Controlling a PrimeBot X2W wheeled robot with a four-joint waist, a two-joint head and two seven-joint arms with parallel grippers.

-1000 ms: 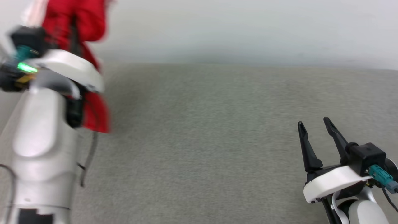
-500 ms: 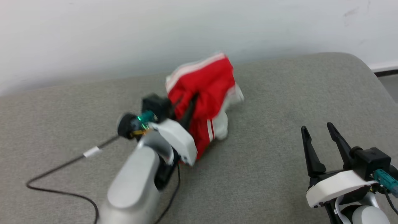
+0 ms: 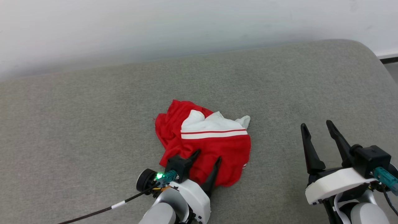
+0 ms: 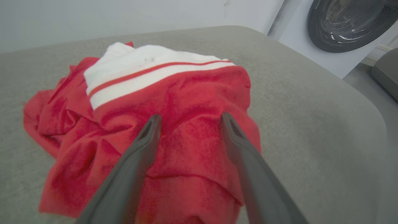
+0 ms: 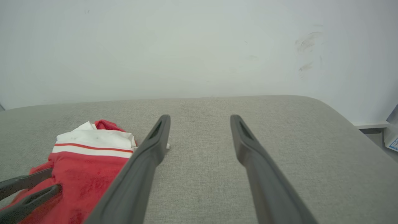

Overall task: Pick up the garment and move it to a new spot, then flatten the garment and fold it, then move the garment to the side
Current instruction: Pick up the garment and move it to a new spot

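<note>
1. Near the middle of the grey padded bench, the garment lies in a crumpled heap rather than spread flat. It is mostly red, with a white sleeve bunched on top at its far side.
2. A band of white-and-red striped trim crosses the heap where the white cloth meets the red, running about level across my head view.
3. My left claw sits at the near edge of the heap. Its two dark fingers stand apart and point away from me over the red cloth.
4. Through the left wrist view I see a hump of red fabric rising between those fingers. The gap is wide and nothing is pinched. I cannot tell whether the tips rest on the cloth or hang just above it.
5. My right claw is well off to the right of the garment, over bare bench. Its fingers are apart with nothing between them, and it touches no cloth.
6. Through the right wrist view the garment shows at the lower left, with the left claw's fingers reaching in over its red part.
7. A black cable with a white tag trails from my left wrist towards the lower left, and a green light glows on that wrist.
8. A pale wall stands behind the bench, whose far right corner is rounded. Beyond that corner, the left wrist view shows the round dark door of a white machine.
</note>
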